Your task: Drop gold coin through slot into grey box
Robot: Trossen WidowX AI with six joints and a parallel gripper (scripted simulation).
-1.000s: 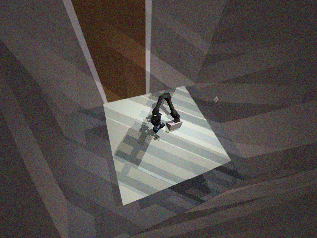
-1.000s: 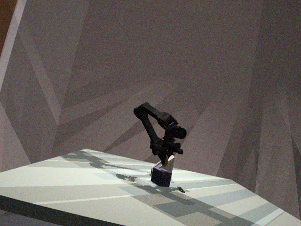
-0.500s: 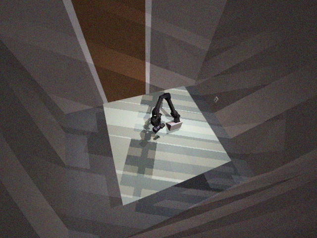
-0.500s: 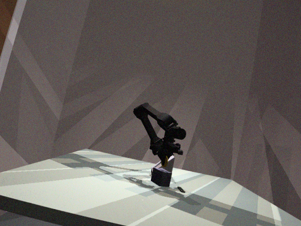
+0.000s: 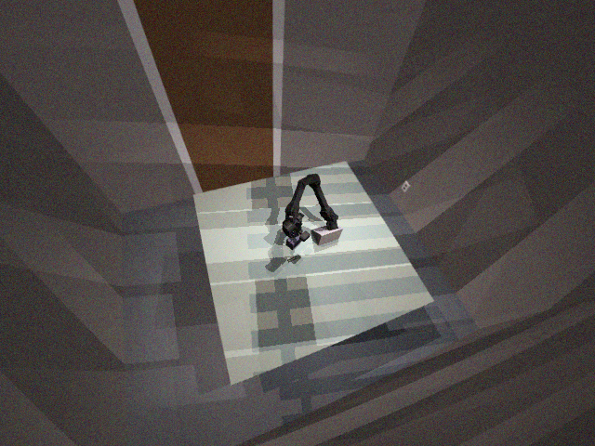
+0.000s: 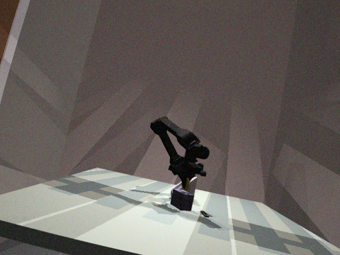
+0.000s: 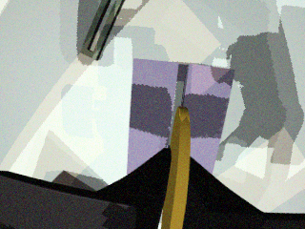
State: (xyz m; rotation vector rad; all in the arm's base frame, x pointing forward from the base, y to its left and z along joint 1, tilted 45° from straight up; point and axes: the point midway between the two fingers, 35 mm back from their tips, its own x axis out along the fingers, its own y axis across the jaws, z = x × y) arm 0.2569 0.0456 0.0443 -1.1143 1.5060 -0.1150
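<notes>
The gold coin [image 6: 187,184] [image 7: 180,176] is upright, seen nearly edge-on in the wrist view. My gripper [image 6: 185,187] [image 7: 172,156] is shut on it; in the top view the fingertips are hidden. The box [image 5: 293,242] [image 6: 181,200] [image 7: 150,72], purplish in this light, is below the coin. The slot [image 7: 182,72] runs almost along the coin's line; part of it shows just left of the coin in the wrist view. The coin's lower edge is just over or at the lid; I cannot tell whether it touches. The dark-green holder [image 5: 294,259] [image 6: 204,213] [image 7: 93,46] is empty.
A pinkish angular block [image 5: 327,236] stands by the arm's base, beside the box, and shows behind it in the exterior view. Patchwork shadows and light bands cross the table [image 5: 336,297] [image 6: 132,236].
</notes>
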